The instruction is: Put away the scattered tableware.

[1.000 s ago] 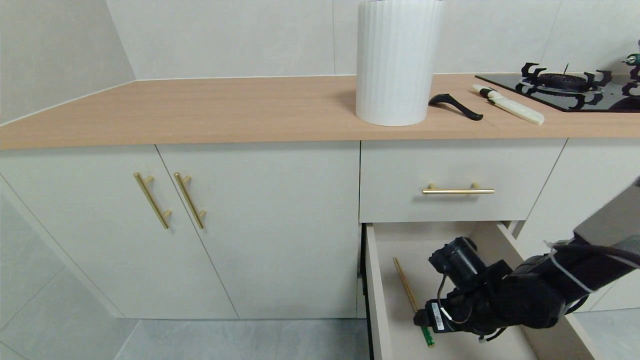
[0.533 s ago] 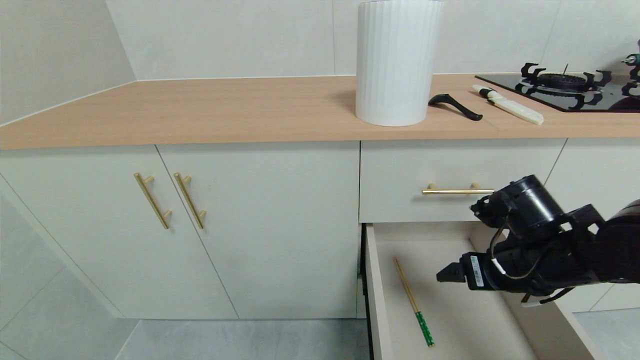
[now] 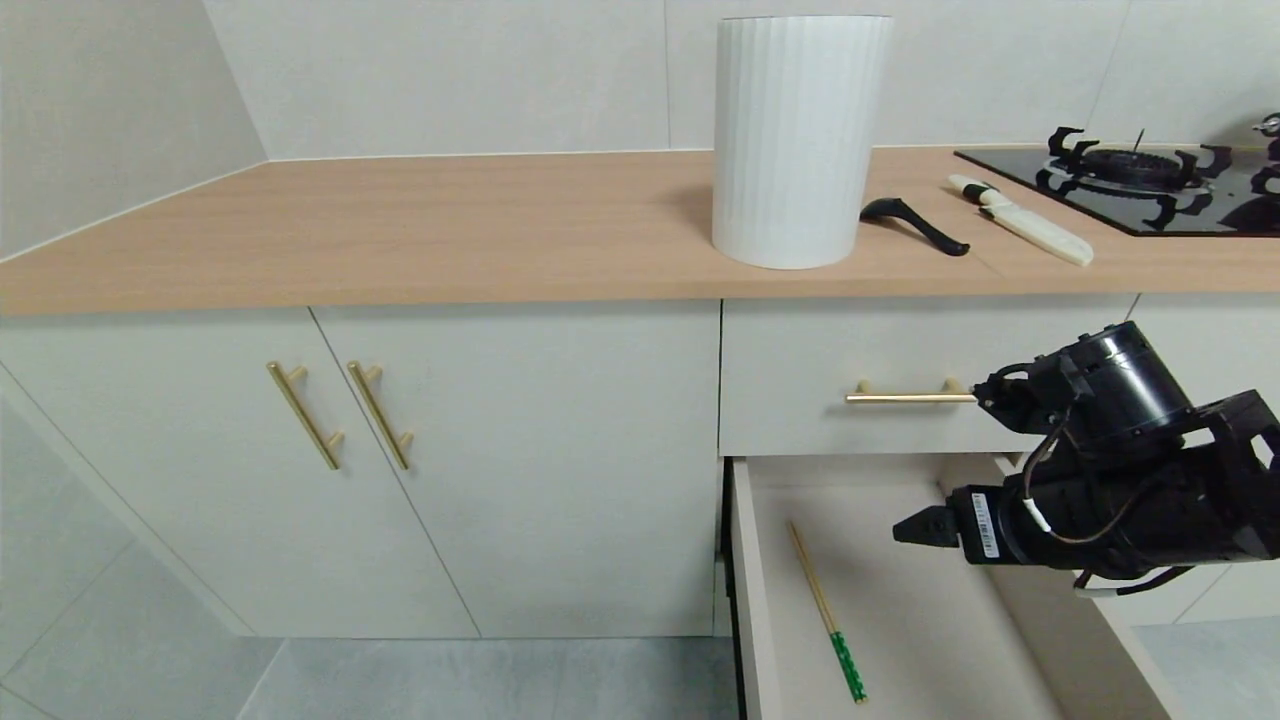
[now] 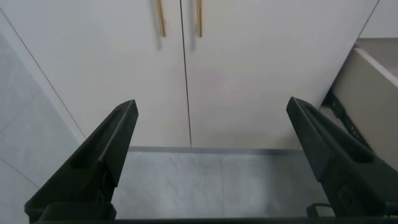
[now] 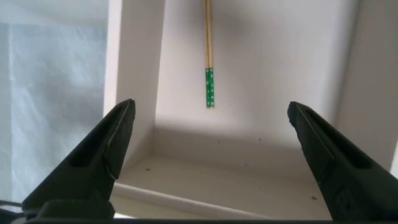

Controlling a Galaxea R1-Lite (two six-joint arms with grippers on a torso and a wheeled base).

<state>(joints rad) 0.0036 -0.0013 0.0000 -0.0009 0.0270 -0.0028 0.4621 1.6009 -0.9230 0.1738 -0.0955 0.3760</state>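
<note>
chopsticks flat on floor of open drawer, beside its wall | right gripper spread wide, empty, at their 2 o'clock | knife on counter, 12 o'clock | risk: may clip gold handle when rising

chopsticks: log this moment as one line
chopsticks: lying in open drawer | right gripper: over drawer, jaws open, empty | left gripper: jaws open | knife, black utensil: on countertop
</note>
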